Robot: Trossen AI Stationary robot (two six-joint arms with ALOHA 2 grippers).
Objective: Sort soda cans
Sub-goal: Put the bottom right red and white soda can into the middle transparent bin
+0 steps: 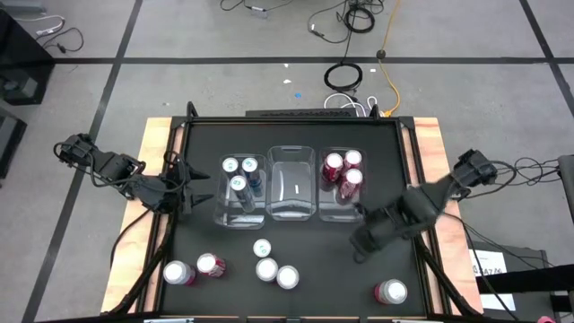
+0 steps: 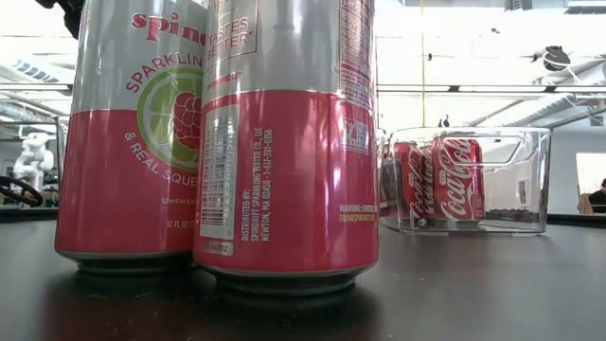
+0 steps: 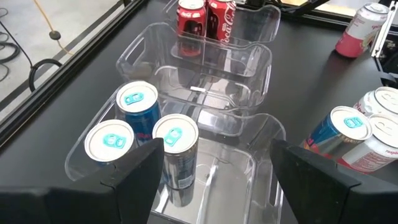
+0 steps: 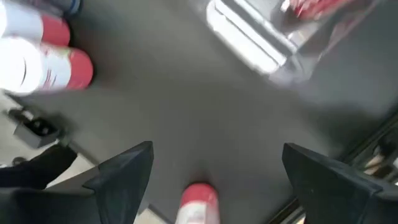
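high view: three clear bins (image 1: 291,184) sit side by side in the middle of the black table (image 1: 296,135). the left bin (image 1: 240,188) has three blue cans (image 1: 239,186), the right bin (image 1: 342,187) has three red cans (image 1: 342,172), and the middle bin shows no cans.
loose cans: two pink cans (image 1: 195,269) stand near the front left, three more cans (image 1: 272,266) stand front middle, and one pink can (image 1: 391,292) stands alone at the front right.
low view: only this view shows the writing on two big pink cans (image 2: 284,142) up close, with coca-cola cans (image 2: 445,180) in a bin behind.
left gripper (image 1: 191,190): just beside the left bin, fingers spread apart, holding nothing.
right gripper (image 1: 360,242): over bare table between the right bin and the lone pink can, fingers spread wide, holding nothing.
in the way: the bin walls stand around the sorted cans.
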